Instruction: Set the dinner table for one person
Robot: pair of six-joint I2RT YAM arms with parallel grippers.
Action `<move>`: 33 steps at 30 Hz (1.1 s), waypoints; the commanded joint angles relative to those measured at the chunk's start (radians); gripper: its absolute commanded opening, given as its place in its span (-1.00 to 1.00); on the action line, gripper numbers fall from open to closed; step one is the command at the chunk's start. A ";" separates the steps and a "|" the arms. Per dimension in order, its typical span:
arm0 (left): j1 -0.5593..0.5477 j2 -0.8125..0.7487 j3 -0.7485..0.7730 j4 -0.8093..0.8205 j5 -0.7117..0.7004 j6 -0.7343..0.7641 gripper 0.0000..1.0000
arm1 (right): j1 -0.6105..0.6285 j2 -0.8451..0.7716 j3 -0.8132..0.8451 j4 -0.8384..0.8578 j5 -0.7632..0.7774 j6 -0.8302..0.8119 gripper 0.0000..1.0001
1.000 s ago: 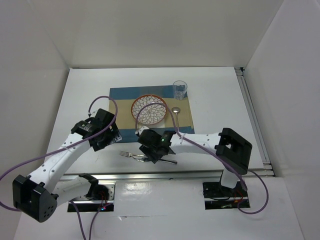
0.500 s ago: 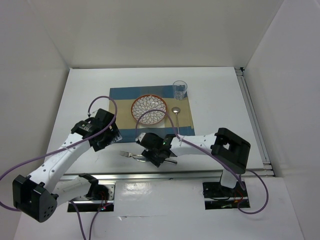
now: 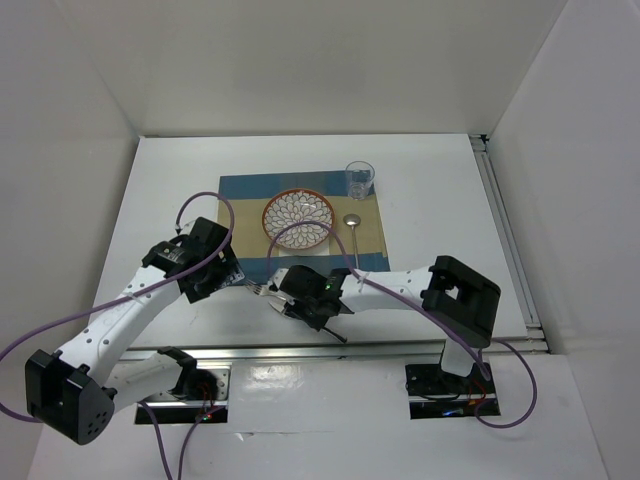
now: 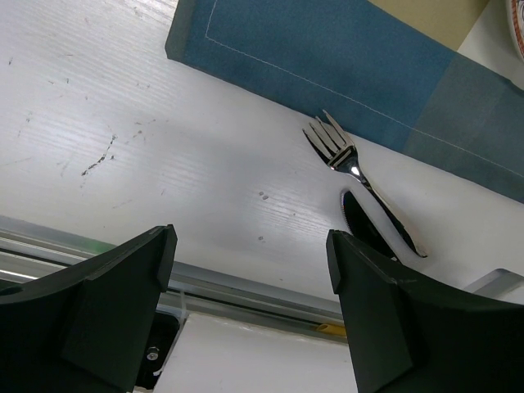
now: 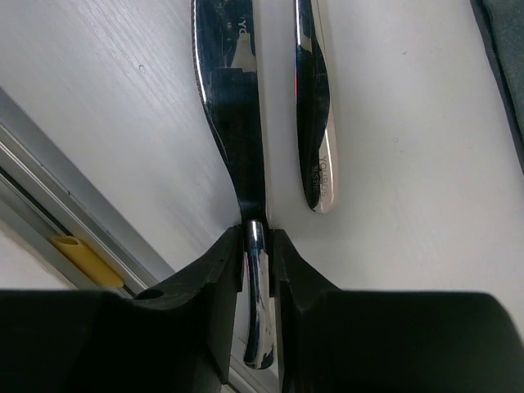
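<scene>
Starting at the near edge, an aluminium rail (image 3: pixel 380 347) runs along the front of the dinner table (image 3: pixel 440 200), the large white top that fills the floor of the white-walled booth and carries everything else. Just past that rail the right gripper (image 5: pixel 255 246) is low over the white surface, its two dark fingers pinched tight on the handle of a knife (image 5: pixel 233 123). The blade runs away from the wrist camera, and whether it rests on the table or is held just clear cannot be told. Right beside the knife and nearly parallel to it lies a fork (image 5: pixel 315 123) — a narrow strip of white shows between the two handles, so they are apart. The left gripper (image 4: pixel 250 246) hangs above the table to the left of both pieces, its jaws spread wide with nothing between them. From its wrist camera the fork's tines point toward the near edge of a blue-and-tan placemat (image 4: pixel 327 57) and just reach over it. Farther on, the placemat lies flat on the middle of the table. On it sit a round plate (image 3: pixel 299 219) with an orange rim and a white petal pattern, a spoon (image 3: pixel 353 232) just to the plate's right with its bowl at the far end, and — near the mat's far right corner — a clear glass (image 3: pixel 359 179) standing upright.
</scene>
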 commanded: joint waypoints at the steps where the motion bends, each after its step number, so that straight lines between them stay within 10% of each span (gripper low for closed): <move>1: 0.004 -0.008 0.018 -0.004 -0.007 0.001 0.85 | 0.005 0.031 -0.006 -0.076 0.039 -0.026 -1.00; 33: 0.004 -0.008 0.047 0.006 -0.025 -0.009 0.85 | -0.131 -0.233 0.118 -0.292 0.267 0.126 -1.00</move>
